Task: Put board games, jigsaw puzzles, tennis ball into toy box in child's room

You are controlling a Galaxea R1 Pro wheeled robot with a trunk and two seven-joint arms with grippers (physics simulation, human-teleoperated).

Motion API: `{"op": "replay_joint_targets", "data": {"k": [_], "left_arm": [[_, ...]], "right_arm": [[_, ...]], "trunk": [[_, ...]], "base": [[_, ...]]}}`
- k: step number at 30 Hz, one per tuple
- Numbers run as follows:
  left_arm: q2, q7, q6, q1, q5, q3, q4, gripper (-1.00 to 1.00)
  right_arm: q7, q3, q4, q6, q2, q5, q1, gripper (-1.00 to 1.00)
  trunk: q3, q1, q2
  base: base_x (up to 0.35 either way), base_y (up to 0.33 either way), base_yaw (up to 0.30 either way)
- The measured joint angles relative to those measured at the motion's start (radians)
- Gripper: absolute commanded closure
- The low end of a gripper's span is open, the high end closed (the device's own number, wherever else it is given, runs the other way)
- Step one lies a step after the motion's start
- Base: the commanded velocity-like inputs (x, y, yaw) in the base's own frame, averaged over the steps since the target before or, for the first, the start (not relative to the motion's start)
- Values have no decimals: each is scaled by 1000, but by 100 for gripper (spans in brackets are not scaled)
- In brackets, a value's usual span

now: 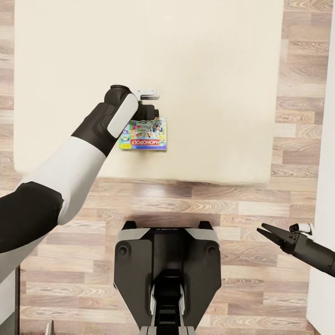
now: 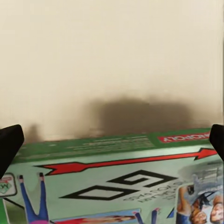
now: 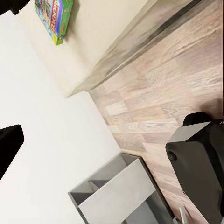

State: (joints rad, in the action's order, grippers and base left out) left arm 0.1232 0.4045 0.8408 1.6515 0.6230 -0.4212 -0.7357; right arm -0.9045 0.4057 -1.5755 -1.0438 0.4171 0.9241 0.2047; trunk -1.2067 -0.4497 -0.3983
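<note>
A multicoloured board game (image 1: 143,134) printed "MONOPOLY" lies flat on the beige bed (image 1: 209,70), near its front edge. My left gripper (image 1: 150,111) hangs over the box's far edge, pointing down at it. In the left wrist view the green box lid (image 2: 116,182) is very close, and the dark fingertips (image 2: 9,144) stand wide apart at either side, so the left gripper (image 2: 112,142) is open. My right gripper (image 1: 269,231) hovers open and empty over the floor at the lower right. The right wrist view catches the board game (image 3: 53,14) from afar.
Wood plank floor (image 1: 209,209) lies between the bed and my dark base (image 1: 167,274). A white piece of furniture (image 1: 325,139) runs along the right side, close to the right arm. A grey open compartment (image 3: 116,191) sits by it in the right wrist view.
</note>
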Motion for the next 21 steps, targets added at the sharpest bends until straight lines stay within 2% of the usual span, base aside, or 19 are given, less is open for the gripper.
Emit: {"op": "replay_joint_targets", "data": {"k": [21], "left_arm": [[0,0,-2,-2,0,-2,0,-100]], "right_arm": [[0,0,0,0,0,0,0,-100]], "trunk": [[0,0,0]], "base": [[-171,-28,0]]}}
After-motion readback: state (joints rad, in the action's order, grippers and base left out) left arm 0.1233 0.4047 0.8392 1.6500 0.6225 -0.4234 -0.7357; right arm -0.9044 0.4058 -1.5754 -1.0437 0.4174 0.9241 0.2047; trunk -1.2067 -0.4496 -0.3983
